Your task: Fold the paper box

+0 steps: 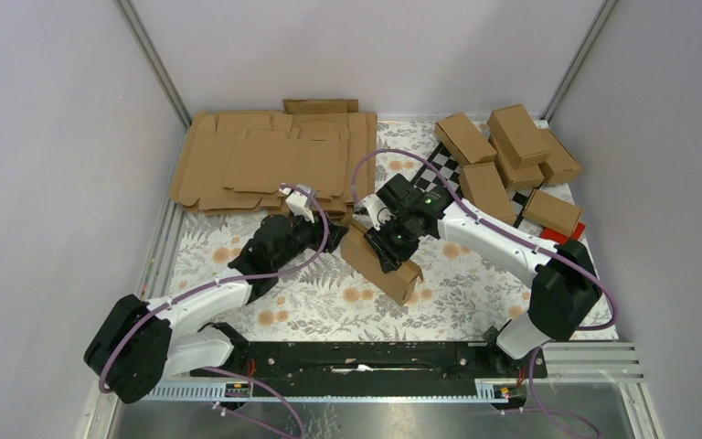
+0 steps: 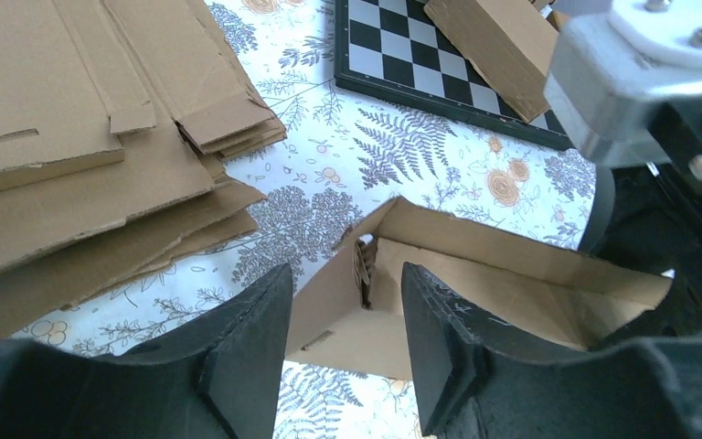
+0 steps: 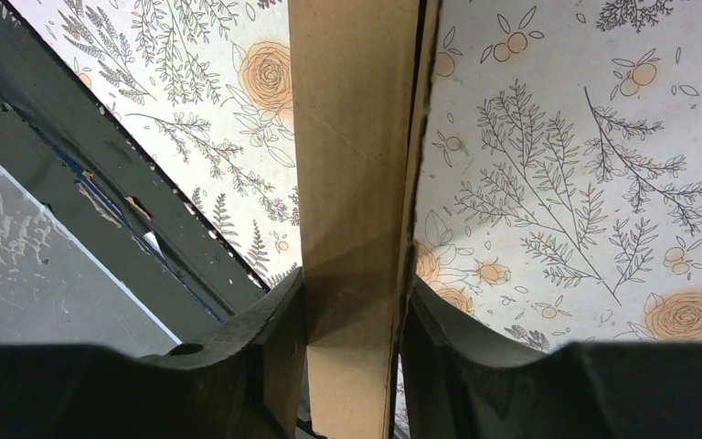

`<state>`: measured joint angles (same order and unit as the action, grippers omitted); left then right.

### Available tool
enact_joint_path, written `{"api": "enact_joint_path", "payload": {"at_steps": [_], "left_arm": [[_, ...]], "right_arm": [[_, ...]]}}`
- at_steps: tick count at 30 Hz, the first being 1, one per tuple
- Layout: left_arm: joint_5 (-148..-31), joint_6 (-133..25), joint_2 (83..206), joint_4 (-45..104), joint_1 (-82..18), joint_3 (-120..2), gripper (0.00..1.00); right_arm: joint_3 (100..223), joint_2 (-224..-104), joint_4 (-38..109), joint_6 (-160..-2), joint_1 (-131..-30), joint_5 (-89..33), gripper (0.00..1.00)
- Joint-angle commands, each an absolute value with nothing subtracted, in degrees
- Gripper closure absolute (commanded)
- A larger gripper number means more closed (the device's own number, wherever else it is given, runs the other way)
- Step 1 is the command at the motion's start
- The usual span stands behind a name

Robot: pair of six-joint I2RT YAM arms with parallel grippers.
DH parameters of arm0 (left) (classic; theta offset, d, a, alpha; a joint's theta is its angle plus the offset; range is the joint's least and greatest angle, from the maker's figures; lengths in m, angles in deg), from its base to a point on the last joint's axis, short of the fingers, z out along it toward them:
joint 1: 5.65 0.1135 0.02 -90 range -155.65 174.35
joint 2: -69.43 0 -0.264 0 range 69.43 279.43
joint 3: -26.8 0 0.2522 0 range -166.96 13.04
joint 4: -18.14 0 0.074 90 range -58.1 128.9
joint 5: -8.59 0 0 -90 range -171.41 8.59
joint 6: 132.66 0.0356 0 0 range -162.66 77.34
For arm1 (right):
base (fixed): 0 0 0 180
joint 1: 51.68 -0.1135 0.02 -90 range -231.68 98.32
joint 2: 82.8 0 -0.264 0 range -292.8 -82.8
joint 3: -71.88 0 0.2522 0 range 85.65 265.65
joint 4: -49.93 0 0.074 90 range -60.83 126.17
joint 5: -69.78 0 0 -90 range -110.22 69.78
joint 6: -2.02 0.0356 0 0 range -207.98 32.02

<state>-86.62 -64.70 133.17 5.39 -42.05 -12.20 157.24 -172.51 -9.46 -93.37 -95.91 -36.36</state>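
Paper box [image 1: 395, 274] is pinched by the right hand [image 3: 352, 306]; left hand [image 2: 345, 279] gapes at its open end.

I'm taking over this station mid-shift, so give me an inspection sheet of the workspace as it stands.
Surface: floral tablecloth, lying flat; a checkerboard sits on it at the far right.
Job's things: paper box, partly formed with one end open, mid-table.
Clutter: pile of flat blanks at the far left; folded cartons at the far right, with a red item beside them.
Hands: right hand shut on a box panel; left hand open, facing the box's open end.
Cables: purple cables run along both arms.
Surroundings: grey walls on three sides; nothing else seen.
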Motion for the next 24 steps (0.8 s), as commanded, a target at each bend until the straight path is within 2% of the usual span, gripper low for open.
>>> {"api": "enact_joint_path", "payload": {"at_steps": [1,8,13,24], "left_arm": [[-87.1,-64.8,135.7,3.3,-41.4,-16.8,0.50],[-89.0,-63.3,136.6,1.2,-41.4,-17.1,0.51],[-91.6,-62.8,139.4,2.3,-41.4,-18.7,0.59],[-91.6,-62.1,143.0,5.7,-41.4,-18.9,0.67]], "right_arm": [[158.6,-171.1,-11.9,-94.0,-96.5,-37.2,0.56],[158.8,-170.6,-12.7,-94.4,-96.9,-37.7,0.56],[159.1,-170.6,-12.5,-94.6,-96.9,-37.9,0.52],[159.9,-170.9,-12.2,-93.9,-97.0,-36.9,0.42]]}}
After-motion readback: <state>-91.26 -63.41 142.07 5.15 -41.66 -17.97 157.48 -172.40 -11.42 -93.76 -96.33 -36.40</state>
